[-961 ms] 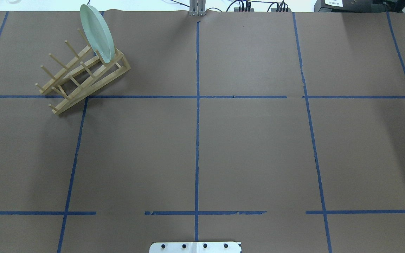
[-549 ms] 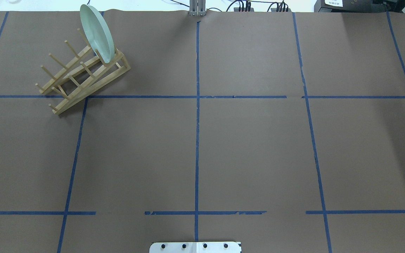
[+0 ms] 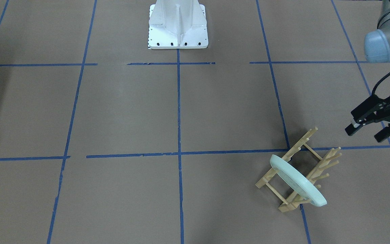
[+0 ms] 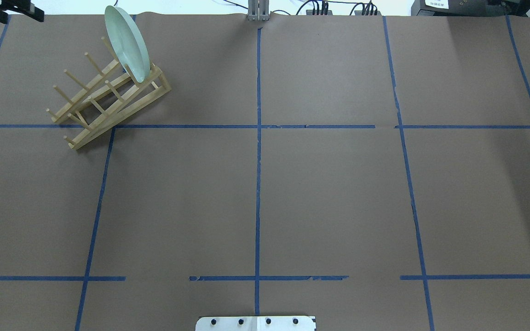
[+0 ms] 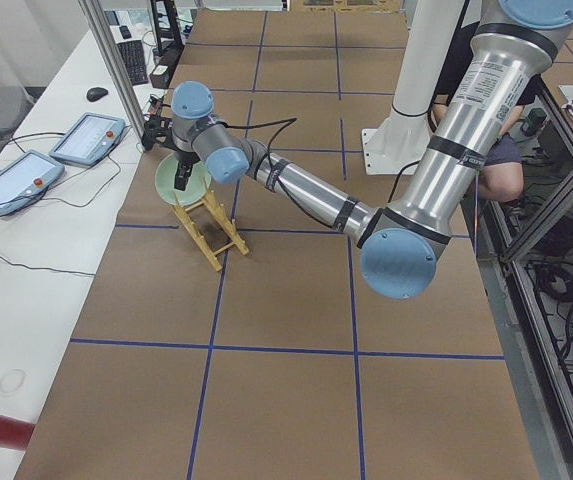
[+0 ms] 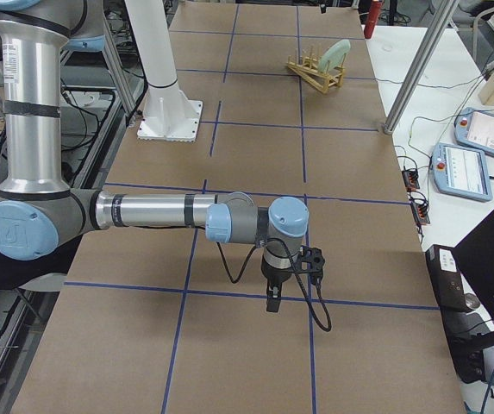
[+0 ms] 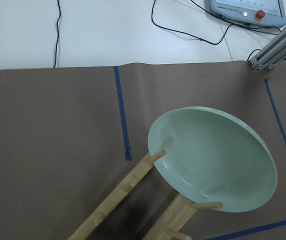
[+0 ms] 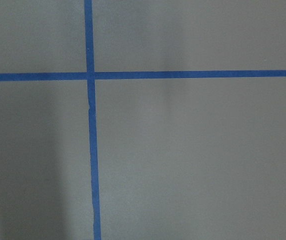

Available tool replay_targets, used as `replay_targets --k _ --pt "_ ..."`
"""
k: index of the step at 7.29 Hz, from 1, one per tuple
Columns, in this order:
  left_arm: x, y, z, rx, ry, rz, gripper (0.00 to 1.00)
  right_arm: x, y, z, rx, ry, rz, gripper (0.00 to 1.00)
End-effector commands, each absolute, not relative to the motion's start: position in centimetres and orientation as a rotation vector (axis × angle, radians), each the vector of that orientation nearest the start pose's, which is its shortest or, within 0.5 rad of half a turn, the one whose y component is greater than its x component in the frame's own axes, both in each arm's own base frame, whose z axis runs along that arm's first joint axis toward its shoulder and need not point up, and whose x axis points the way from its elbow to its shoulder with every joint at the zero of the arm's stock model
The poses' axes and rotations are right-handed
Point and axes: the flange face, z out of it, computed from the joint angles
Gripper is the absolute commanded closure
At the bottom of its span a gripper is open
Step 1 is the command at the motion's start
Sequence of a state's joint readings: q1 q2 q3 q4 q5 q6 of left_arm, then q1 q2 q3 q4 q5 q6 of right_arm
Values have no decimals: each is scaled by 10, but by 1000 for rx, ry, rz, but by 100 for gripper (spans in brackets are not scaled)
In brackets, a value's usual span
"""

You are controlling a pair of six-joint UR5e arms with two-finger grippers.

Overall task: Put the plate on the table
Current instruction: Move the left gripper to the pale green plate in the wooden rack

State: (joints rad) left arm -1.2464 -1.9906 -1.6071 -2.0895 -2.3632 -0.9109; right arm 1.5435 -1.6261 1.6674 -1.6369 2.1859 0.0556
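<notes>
The pale mint-green plate (image 4: 127, 43) stands on edge in the far-end slot of the wooden peg rack (image 4: 108, 103) on the brown taped table (image 4: 329, 193). It also shows in the front view (image 3: 298, 181) and the left wrist view (image 7: 212, 160). My left gripper (image 3: 366, 133) is open and empty, raised in the air to the left of the rack and apart from it. It shows at the overhead view's top-left corner (image 4: 14, 13). My right gripper (image 6: 272, 293) hangs over bare table far from the rack, and I cannot tell whether it is open or shut.
The robot's white base (image 3: 178, 23) stands at the table's near middle. Teach pendants (image 5: 91, 135) and cables lie on the white bench beyond the table's far edge. An aluminium post (image 7: 277, 47) stands near the plate.
My left gripper has come into the overhead view at its top-left corner. The plate and rack have not moved.
</notes>
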Motion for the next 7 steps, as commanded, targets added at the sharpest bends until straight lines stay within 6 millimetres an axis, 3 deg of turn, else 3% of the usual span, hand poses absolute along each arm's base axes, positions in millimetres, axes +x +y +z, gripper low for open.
replay_targets --k 1,2,3,5,7 --pt "188 -639 341 244 1278 -363 0 64 -468 654 -49 -614 36 0" --pt "208 -642 345 285 1298 -484 0 63 -468 655 -51 -614 35 0" --pt "230 -654 331 244 1333 -590 0 63 -468 655 -51 -614 35 0" --pt "240 -654 322 191 1417 -695 0 63 -468 654 -49 -614 34 0" --pt "273 -648 328 198 1429 -740 0 63 -468 654 -49 -614 34 0"
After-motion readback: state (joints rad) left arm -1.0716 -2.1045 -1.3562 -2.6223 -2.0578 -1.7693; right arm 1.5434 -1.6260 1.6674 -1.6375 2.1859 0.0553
